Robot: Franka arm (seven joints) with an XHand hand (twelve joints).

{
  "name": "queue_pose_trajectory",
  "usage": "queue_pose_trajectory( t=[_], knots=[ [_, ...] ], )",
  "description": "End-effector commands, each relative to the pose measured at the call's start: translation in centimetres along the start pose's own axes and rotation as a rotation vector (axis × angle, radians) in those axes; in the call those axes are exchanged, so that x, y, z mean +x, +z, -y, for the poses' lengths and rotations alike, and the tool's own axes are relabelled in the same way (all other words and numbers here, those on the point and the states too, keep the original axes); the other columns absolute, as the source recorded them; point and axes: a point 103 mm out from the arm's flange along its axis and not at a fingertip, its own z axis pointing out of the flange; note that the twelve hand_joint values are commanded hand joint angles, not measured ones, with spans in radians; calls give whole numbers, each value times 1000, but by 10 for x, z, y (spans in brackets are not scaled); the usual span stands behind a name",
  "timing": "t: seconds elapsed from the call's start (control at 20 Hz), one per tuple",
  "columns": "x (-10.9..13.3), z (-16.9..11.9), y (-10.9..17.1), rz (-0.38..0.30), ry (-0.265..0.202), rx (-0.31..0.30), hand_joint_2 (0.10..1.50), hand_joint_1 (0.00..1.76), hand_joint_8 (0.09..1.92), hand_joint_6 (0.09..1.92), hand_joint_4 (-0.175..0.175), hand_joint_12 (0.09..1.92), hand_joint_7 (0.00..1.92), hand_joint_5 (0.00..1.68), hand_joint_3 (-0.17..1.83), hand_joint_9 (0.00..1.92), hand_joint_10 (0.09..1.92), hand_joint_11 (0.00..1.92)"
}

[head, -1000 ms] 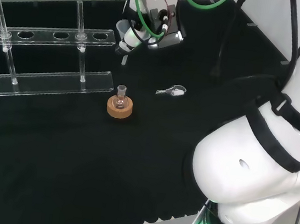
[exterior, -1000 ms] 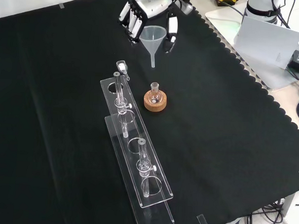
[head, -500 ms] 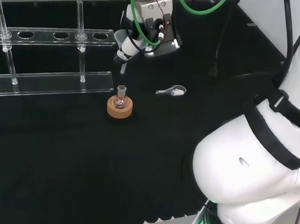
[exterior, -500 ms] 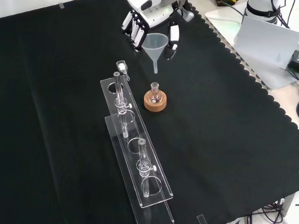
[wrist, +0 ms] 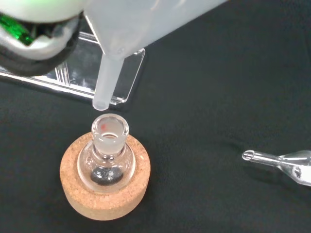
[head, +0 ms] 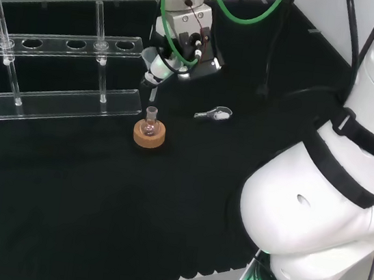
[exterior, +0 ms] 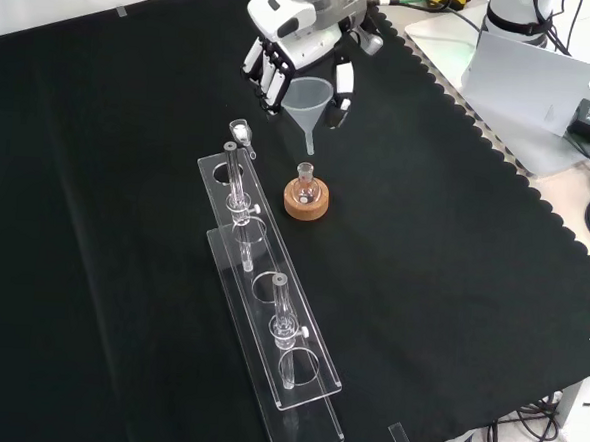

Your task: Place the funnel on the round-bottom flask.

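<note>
While held, funnel [exterior: 309, 101] abv flask [exterior: 305, 186].

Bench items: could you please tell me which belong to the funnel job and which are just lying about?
Belong to the job:
funnel
round-bottom flask
cork ring
hand

Lying about:
clear tube rack
small glass piece

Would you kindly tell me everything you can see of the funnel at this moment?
The funnel is translucent whitish, plastic by its look, with a wide cone and a narrow straight stem pointing down. The robot hand holds it up off the cloth, fingers curled around the cone's rim. In the wrist view its stem tip hangs just above the open neck of the round-bottom flask, which sits in a cork ring. The stem has not entered the neck and touches nothing there.
</note>
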Motion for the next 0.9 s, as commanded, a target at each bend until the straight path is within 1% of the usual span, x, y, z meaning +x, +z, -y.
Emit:
queue_pose_trajectory(
  t=[0.05,0.4,0.9],
  knots=[
    [-2,-6,10,-11,7,9,756,1105,372,618,175,1202,1510,1255,468,1338,339,698],
    [-4,-13,15,-24,10,6,753,1105,367,622,175,1201,1513,1254,475,1339,337,697],
    [-8,-17,20,-10,-4,23,749,1105,361,628,175,1199,1517,1252,485,1341,334,694]
  ],
)
